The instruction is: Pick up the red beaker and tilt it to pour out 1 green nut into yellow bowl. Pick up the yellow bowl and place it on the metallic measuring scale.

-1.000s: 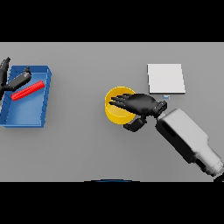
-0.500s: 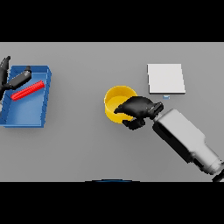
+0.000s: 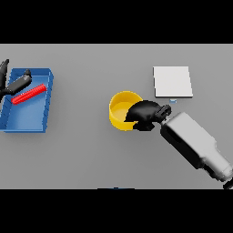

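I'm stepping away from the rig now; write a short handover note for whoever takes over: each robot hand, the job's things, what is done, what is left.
Right robot hand: curled over the near-right rim of the yellow bowl, gripping it; the bowl sits on the table.
Left robot hand: at the left edge, over the blue tray, beside the red beaker, which lies in the tray.
Metallic scale: bare, behind and to the right of the bowl.
Done: bowl grasped. Whether a nut is in the bowl cannot be seen.
Left: lift the bowl and set it on the scale.

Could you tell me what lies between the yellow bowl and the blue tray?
Nothing: the head view shows only bare grey table between the yellow bowl and the blue tray.
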`<act>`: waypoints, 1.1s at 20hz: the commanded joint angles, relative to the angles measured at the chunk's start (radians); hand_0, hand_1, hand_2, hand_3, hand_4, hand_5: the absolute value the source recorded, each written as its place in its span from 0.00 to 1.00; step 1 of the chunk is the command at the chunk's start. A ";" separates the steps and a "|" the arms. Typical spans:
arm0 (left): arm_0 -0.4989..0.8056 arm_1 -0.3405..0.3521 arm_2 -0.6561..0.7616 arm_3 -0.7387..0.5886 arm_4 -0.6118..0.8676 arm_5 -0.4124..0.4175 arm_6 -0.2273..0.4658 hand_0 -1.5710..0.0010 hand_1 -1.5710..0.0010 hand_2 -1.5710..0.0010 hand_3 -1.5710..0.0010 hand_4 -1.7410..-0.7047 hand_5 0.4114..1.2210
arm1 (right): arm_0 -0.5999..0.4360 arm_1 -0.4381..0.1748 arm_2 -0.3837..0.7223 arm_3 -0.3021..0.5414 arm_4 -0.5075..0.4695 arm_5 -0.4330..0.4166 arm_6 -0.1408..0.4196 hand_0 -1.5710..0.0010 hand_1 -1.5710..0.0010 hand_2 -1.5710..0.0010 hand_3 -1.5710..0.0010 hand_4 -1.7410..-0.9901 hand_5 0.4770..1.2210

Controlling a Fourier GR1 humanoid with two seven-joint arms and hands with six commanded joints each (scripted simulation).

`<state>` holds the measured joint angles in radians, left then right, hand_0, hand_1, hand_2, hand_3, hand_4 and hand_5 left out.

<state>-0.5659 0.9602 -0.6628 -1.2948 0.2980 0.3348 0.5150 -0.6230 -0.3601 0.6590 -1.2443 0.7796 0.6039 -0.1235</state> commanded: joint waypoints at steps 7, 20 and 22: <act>-0.003 0.004 -0.001 -0.002 -0.003 -0.002 0.002 1.00 1.00 1.00 1.00 0.91 0.38 | -0.005 -0.051 -0.052 -0.108 -0.038 0.031 0.021 0.02 0.02 0.05 0.15 0.01 0.99; -0.004 0.015 0.004 -0.019 -0.004 0.004 -0.006 1.00 1.00 1.00 1.00 0.90 0.40 | -0.099 -0.143 -0.162 -0.196 -0.069 0.090 0.093 0.00 0.00 0.00 0.16 0.03 1.00; -0.009 0.024 0.002 -0.034 -0.009 0.008 0.012 1.00 1.00 1.00 1.00 0.90 0.41 | -0.122 -0.161 -0.183 -0.154 -0.058 0.067 0.104 0.00 0.00 0.00 0.17 0.03 1.00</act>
<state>-0.5753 0.9843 -0.6600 -1.3291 0.2885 0.3432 0.5256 -0.7451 -0.5213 0.4752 -1.3984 0.7224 0.6705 -0.0141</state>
